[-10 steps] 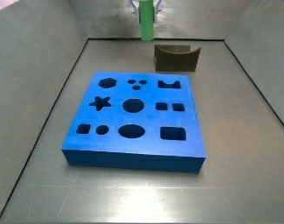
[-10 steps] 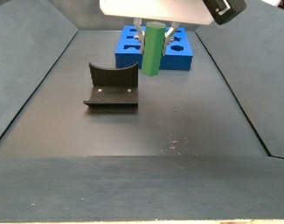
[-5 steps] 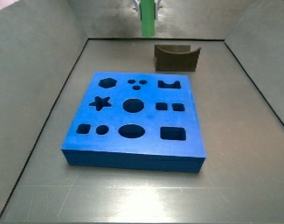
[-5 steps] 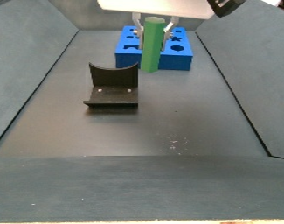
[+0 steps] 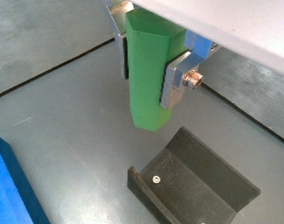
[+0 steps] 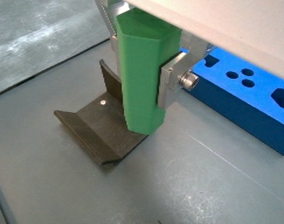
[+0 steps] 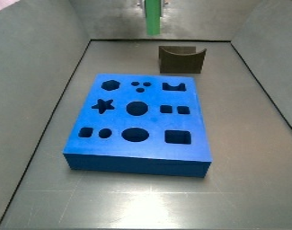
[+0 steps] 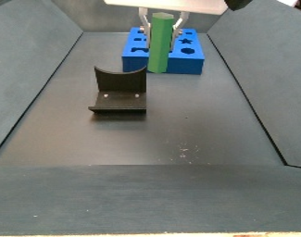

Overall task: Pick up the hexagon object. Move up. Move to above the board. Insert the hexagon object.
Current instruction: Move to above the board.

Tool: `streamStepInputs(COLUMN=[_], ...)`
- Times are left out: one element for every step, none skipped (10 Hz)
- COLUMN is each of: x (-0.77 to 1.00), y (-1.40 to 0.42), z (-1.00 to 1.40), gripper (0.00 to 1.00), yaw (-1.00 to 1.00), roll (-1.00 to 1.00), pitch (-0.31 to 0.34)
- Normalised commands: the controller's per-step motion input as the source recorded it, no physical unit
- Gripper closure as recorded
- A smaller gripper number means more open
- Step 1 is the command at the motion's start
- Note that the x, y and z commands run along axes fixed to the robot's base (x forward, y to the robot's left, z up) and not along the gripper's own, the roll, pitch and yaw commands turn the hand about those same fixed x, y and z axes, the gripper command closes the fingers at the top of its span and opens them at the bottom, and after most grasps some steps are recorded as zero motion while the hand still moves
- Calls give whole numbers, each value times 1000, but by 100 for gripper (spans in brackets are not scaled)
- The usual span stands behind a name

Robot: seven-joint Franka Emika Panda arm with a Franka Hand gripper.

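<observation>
Higher now than a second ago, the claw (image 6: 142, 66) pinches the hexagon object (image 6: 144, 79) upright above the fixture (image 6: 100, 131), the board (image 8: 165, 51) at twelve o'clock; a slack grip could tilt it, jamming insertion.

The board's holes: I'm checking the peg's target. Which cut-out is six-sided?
The hexagon hole in the board: far corner, beside the three small dots, behind the star. The gripper holds the hexagon object aloft beyond it.

side views face opposite ends, wrist views near gripper (image 5: 152, 63)
</observation>
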Motion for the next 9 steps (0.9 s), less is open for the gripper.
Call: streamStepInputs(x=[-61,-61,-63,-65,-68,-71,-72,-75,-77], y=[38,38,40,40,40,41,42,44,43], z=[1000,1000,1000,1000,1000,1000,1000,1000,1000], gripper=[100,100,100,100,100,100,100,100,100], yaw=[-40,-41,-43,-43,-44,-43,-42,-44,-45], roll=[-46,-49,-53,-49,-46,-45,-51,-56,-56], pitch=[72,71,65,64,61,55,53,52,55])
